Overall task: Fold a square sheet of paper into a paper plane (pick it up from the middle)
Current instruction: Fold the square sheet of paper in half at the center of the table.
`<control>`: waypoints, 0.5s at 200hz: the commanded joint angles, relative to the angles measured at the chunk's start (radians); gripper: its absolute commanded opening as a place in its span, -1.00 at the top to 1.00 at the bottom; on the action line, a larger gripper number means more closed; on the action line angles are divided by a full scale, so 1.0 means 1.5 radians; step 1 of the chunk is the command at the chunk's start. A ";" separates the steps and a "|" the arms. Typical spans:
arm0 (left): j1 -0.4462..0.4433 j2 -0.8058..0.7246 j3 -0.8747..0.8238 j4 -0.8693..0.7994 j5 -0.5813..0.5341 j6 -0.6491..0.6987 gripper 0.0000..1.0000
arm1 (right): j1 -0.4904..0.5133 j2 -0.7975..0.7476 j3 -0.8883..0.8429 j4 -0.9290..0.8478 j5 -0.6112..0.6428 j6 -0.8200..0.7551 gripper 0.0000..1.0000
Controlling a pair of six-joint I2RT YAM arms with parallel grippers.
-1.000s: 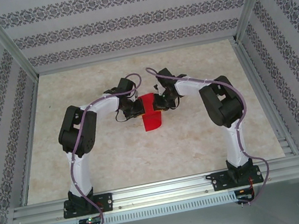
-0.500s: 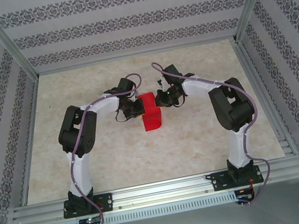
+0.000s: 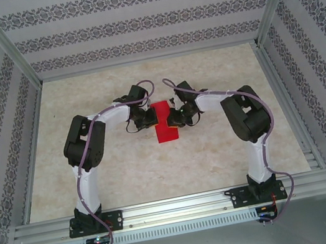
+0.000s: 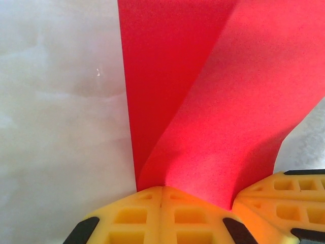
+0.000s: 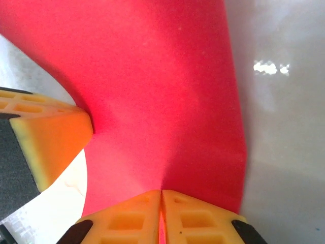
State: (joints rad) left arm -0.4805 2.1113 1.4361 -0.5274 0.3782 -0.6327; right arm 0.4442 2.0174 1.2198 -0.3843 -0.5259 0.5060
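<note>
- The red paper sheet [image 3: 166, 128] sits mid-table [image 3: 129, 178] between the arms, bowed upward.
- The left gripper [image 4: 161, 189] is pinched on its left side and the right gripper [image 5: 161, 195] is still moving, part open, at its right side, probably to bring the halves together for a crease.

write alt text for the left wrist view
The left gripper, its yellow fingertips pressed together, is shut on the near edge of a bright red sheet of paper, which runs up the frame in two overlapping layers. Pale marbled tabletop lies to the left of the paper.
</note>
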 commanded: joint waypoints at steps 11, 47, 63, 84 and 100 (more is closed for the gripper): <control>0.001 0.051 -0.049 -0.097 -0.113 0.001 0.97 | -0.025 -0.026 -0.077 -0.063 0.034 -0.014 0.77; 0.001 0.053 -0.052 -0.090 -0.111 0.001 0.97 | -0.036 -0.091 -0.071 -0.063 0.028 -0.020 0.76; 0.001 0.053 -0.052 -0.088 -0.110 0.001 0.97 | -0.018 -0.102 -0.046 -0.042 0.008 -0.006 0.75; 0.001 0.050 -0.055 -0.085 -0.109 0.001 0.98 | 0.009 -0.119 -0.019 -0.022 0.028 0.016 0.75; 0.001 0.051 -0.057 -0.083 -0.107 0.001 0.98 | 0.021 -0.112 0.001 -0.009 0.029 0.028 0.75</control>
State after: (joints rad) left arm -0.4805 2.1075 1.4254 -0.5137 0.3782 -0.6327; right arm 0.4438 1.8870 1.1599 -0.4389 -0.4988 0.5129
